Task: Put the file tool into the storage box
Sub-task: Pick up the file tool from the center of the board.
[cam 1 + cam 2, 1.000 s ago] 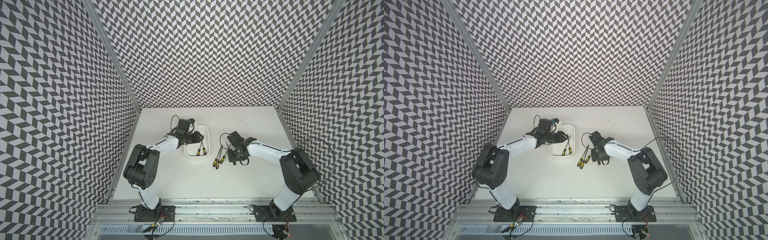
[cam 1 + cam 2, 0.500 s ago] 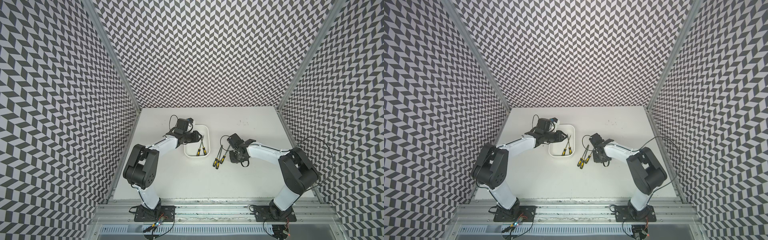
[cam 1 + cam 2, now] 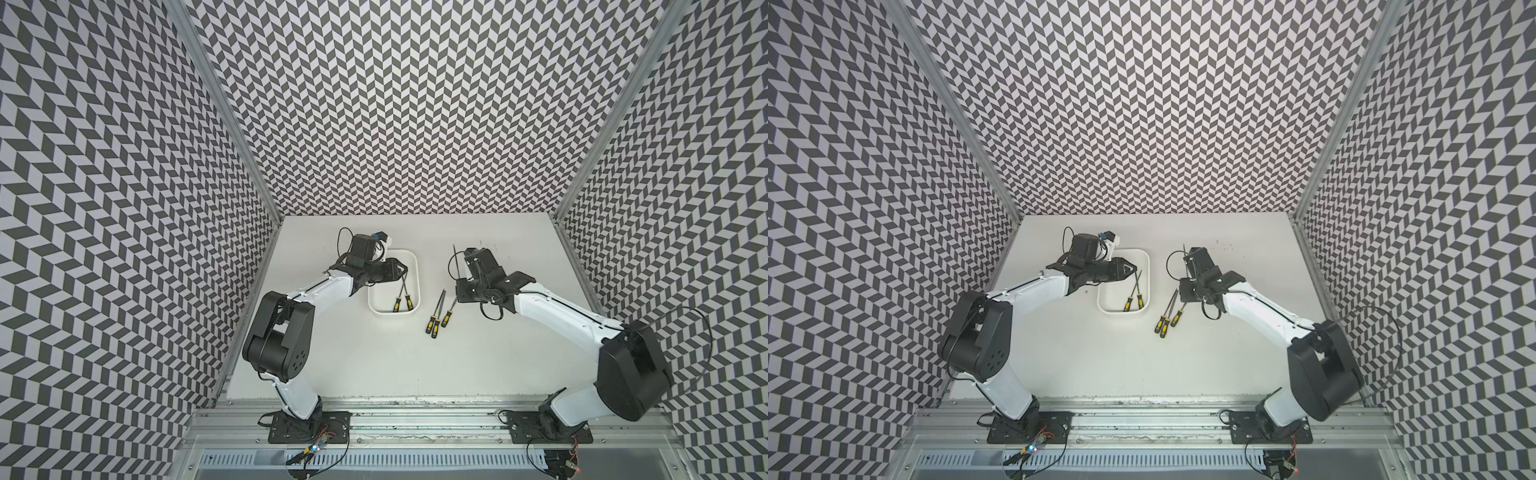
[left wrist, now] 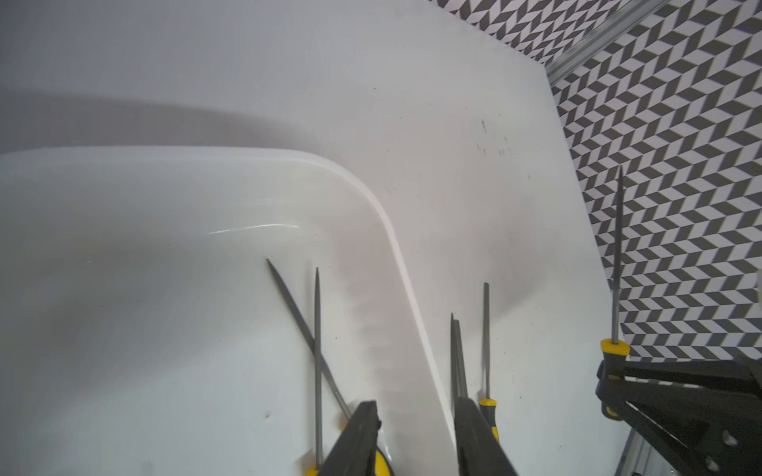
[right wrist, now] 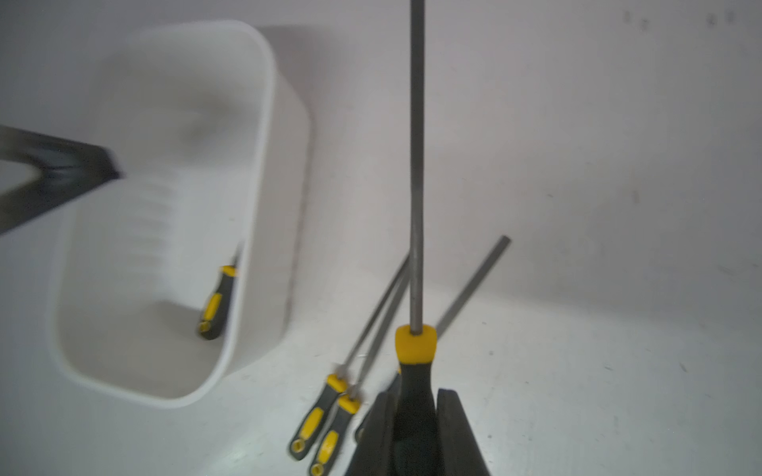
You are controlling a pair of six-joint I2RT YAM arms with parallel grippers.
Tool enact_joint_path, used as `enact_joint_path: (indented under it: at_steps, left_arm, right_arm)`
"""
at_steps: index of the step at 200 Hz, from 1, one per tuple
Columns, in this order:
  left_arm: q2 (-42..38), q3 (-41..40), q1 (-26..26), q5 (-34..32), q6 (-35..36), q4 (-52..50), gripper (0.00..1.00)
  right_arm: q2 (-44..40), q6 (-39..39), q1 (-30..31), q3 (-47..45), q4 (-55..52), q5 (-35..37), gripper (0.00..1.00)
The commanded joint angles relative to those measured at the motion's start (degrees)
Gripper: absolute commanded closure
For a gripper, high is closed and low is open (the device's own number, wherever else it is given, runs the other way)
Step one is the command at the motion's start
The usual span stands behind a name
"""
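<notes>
The white storage box [image 3: 417, 286] [image 3: 1147, 282] sits left of the table's middle with two yellow-and-black files [image 3: 401, 297] [image 4: 316, 329] lying in it. My right gripper [image 5: 417, 393] [image 3: 460, 291] is shut on the black handle of a file tool [image 5: 416, 165] [image 3: 456, 262], held off the table just right of the box. Its grey shaft points toward the back wall. My left gripper [image 4: 416, 406] [image 3: 403, 268] hangs over the box's right half, open, with nothing between its fingers.
Three more files [image 3: 438, 311] [image 5: 330, 412] lie side by side on the table between the box and my right gripper. The box's right rim [image 4: 396, 247] is right below my left fingers. Patterned walls close in the table's back and sides.
My right gripper has shut on a file's handle and lifted it off the table, shaft toward the back wall. My left gripper stays over the box, jaws slightly wider.
</notes>
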Motion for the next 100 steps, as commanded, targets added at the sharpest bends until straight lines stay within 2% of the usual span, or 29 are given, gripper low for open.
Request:
enact_joint_path:
  at_steps: [1, 39, 100]
  left_arm:
    - [-2.01, 1.60, -0.04, 5.06, -0.97, 4.24, 0.60]
    - [-2.64, 1.47, -1.87, 5.77, -1.25, 6.16, 0.58]
    - [-2.49, 1.75, -4.11, 6.23, -2.33, 8.56, 0.56]
  right_arm:
    - [-0.35, -3.24, 0.01, -0.26, 7.77, -14.81, 0.98]
    - [2.04, -4.22, 0.01, 3.21, 9.07, -22.25, 0.98]
    - [6.06, -3.25, 0.48, 7.00, 8.98, -25.81, 0.98]
